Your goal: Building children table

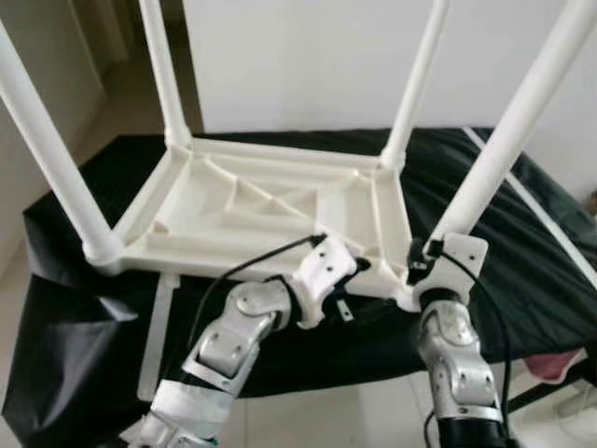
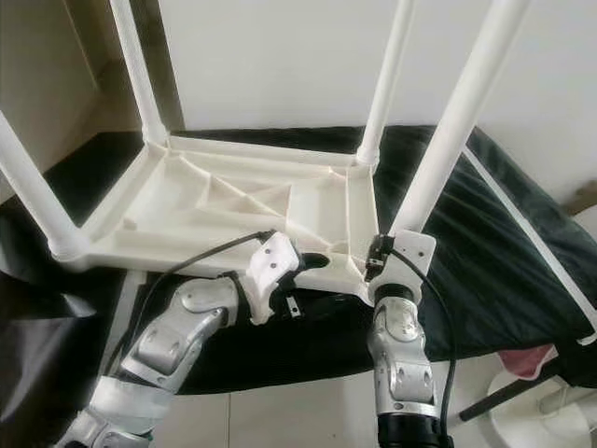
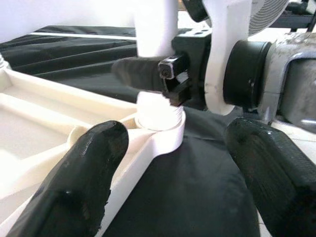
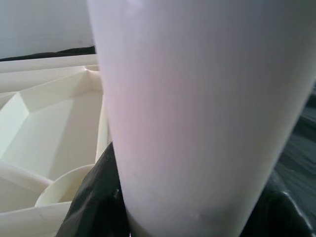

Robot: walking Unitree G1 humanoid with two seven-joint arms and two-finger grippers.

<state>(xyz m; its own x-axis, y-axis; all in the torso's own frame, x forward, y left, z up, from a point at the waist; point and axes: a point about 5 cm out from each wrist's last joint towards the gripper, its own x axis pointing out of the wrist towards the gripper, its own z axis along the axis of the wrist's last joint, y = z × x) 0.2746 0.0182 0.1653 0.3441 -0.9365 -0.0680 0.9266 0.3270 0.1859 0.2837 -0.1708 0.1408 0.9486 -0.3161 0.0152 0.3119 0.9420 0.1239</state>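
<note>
While right tool (image 3: 163, 81) grips leg (image 1: 508, 140), left tool (image 3: 173, 182) gapes beside its socket (image 3: 160, 131).

Black sheet (image 1: 84, 308) draped over the low bench, spreading out to both sides of the right end effector (image 1: 422, 266) and beyond it to a plain white wall (image 1: 308, 56). Pale tiled floor (image 1: 326, 415) below and nearer than the end effector; a beige wall (image 1: 37, 103) and a dim doorway far off on its left. Soft daylight, with a white fan (image 3: 269, 12) nearer than that end effector and off to its right.
</note>
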